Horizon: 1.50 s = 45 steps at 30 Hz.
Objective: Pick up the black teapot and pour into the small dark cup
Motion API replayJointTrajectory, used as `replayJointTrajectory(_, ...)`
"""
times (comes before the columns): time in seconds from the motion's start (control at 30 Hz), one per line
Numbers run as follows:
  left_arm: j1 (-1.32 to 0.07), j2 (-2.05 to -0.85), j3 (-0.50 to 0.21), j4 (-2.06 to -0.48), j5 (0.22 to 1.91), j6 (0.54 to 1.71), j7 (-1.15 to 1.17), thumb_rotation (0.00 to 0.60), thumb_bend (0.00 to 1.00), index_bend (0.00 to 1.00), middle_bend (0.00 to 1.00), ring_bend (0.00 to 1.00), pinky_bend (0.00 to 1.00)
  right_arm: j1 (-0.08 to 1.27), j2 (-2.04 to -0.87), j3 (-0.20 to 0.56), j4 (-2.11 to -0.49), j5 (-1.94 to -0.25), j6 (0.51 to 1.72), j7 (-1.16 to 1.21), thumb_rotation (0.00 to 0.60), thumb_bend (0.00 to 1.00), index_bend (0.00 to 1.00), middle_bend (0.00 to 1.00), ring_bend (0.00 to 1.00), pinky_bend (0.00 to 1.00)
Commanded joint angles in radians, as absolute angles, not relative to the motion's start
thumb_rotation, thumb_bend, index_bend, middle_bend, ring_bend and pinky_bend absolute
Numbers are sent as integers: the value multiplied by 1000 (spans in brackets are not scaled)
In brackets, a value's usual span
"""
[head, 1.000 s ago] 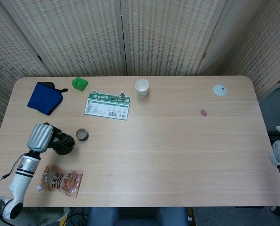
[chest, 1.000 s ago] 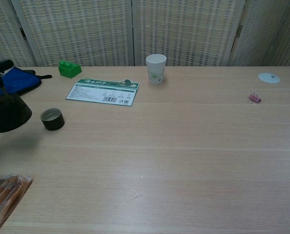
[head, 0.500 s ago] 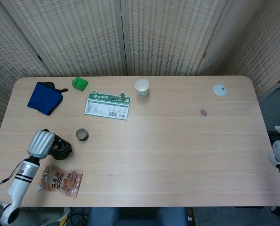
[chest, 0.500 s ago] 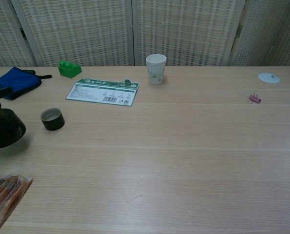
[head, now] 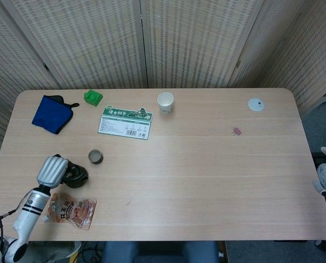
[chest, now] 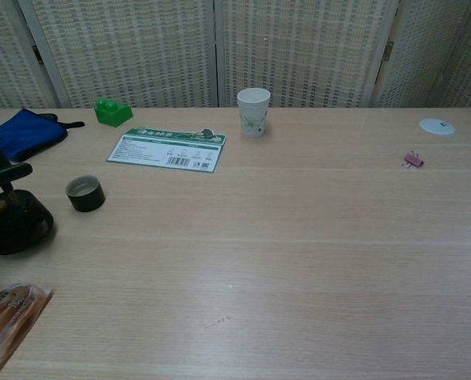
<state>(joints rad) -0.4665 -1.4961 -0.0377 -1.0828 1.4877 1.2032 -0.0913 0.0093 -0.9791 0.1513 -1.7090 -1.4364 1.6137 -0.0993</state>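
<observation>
The teapot (head: pixel 74 175) has been brought down over the last second: it was held raised and close to the cup (head: pixel 95 156) a second ago, was lower and further back half a second ago, and now appears to sit upright on the table (head: pixel 206 164), near the left front edge. In the chest view its base looks flat on the wood, well short of the cup (chest: pixel 84 193), which stands apart to its right and slightly behind.

The left hand (head: pixel 52 171) is seen over the teapot's left side in the head view. Only the silver back of the hand is shown there, and in the chest view only dark fingers (chest: pixel 5 172) by the handle, so it cannot be told whether the handle is gripped or has been let go; the fingers do seem to lie close against it. The right hand is not seen in either view.

From the lowering and the retreat from the cup, the pour is judged to be over, or else abandoned; whether liquid is in the cup cannot be made out. What is left would be the release of the handle and withdrawal of the arm.

A snack packet (head: pixel 70 210) lies just in front of the teapot and should be avoided as the arm is drawn back.
</observation>
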Motion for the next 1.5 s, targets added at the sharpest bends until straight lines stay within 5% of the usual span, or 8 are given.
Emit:
replayJointTrajectory(0.03,-470,-1502,-38,-1082,1489,1199,-88,5,142,960,1000,903,482,7,-978,151,-1709,-1436,1616,-98,600,96,239,235,172,248)
replayJointTrajectory(0.63,-480,-1524,-35,-1088,1486,1166,-44,6,142,911,949,850,456,-3,-974,148,-1704,-1435,1626,-86,600,96,239,235,172,248)
replayJointTrajectory(1.17,-470,-1476,-39,-1183,1463,1155,7,0,140,602,617,512,399,-9,-976,148,-1696,-1440,1635,-73,600,96,239,235,172,248)
replayJointTrajectory(1.3,-469,-1456,-51,-1229,1446,1151,12,0,138,512,483,401,300,-10,-976,147,-1693,-1443,1636,-70,600,96,239,235,172,248)
replayJointTrajectory(1.5,-451,-1419,-85,-1309,1407,1189,38,0,139,504,472,395,273,-5,-971,138,-1689,-1455,1621,-66,600,95,239,235,172,248)
